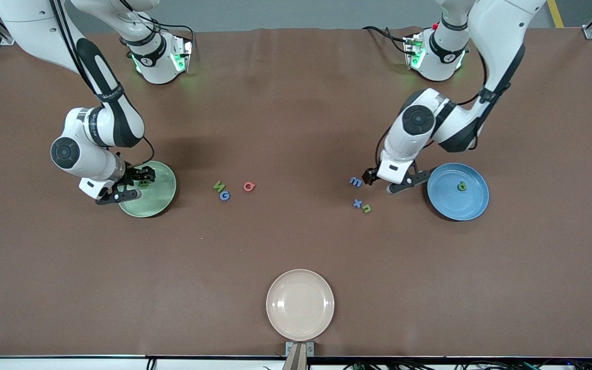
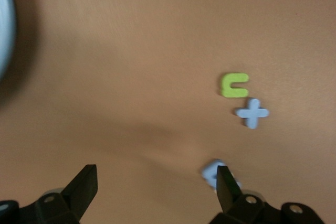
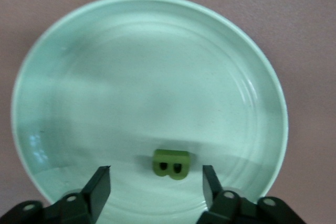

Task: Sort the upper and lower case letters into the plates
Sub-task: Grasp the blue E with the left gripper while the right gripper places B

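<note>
glossy pale green plate (image 3: 252, 93) (smooth), matt table (image 1: 296, 103)

Pale green plate (image 1: 160, 198) at right arm's end of table; green B (image 3: 171, 163) lies flat in it. Bright blue plate (image 1: 473, 203) at left arm's end; green p (image 1: 462, 186) lies flat in it. On table between plates: green N (image 1: 218, 186) touching blue G (image 1: 224, 195), pink-red Q (image 1: 249, 186) near them. Toward blue plate: blue m (image 1: 356, 181); blue x (image 1: 357, 203) just beside green u (image 1: 366, 208), both nearer front camera than m.
</note>
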